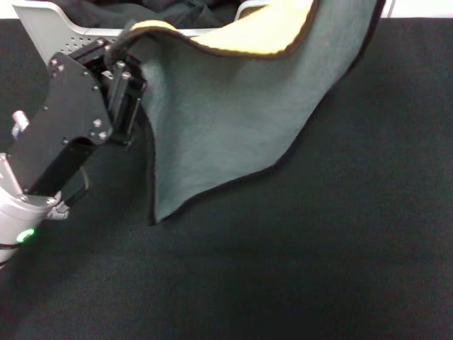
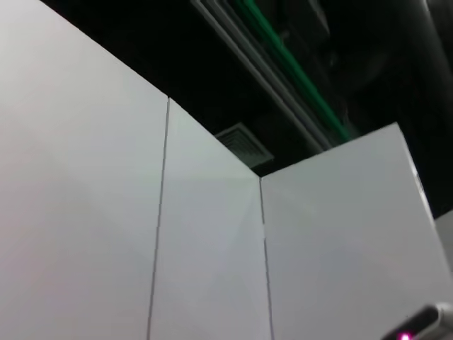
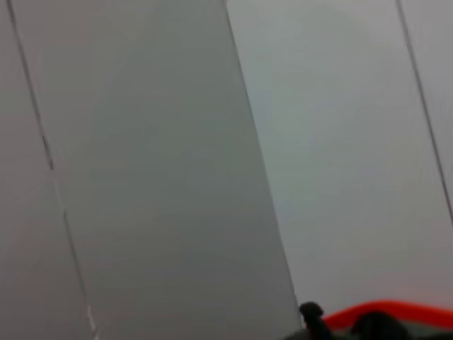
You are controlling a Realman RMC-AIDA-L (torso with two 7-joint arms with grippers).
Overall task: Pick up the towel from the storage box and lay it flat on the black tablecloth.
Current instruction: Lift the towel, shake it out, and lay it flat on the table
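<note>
Your left gripper (image 1: 126, 53), jaws apparently clamped on the towel (image 1: 226, 120) corner by the storage box (image 1: 49, 28), holds it draped rightward, lower corner trailing onto the black tablecloth (image 1: 318, 269); right gripper unseen.

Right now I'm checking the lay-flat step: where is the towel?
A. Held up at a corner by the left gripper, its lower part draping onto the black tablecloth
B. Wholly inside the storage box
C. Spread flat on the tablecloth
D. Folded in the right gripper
A: the left gripper pinches the towel by a corner near the storage box, and its grey-teal face hangs down to the black tablecloth, not flat.
</note>
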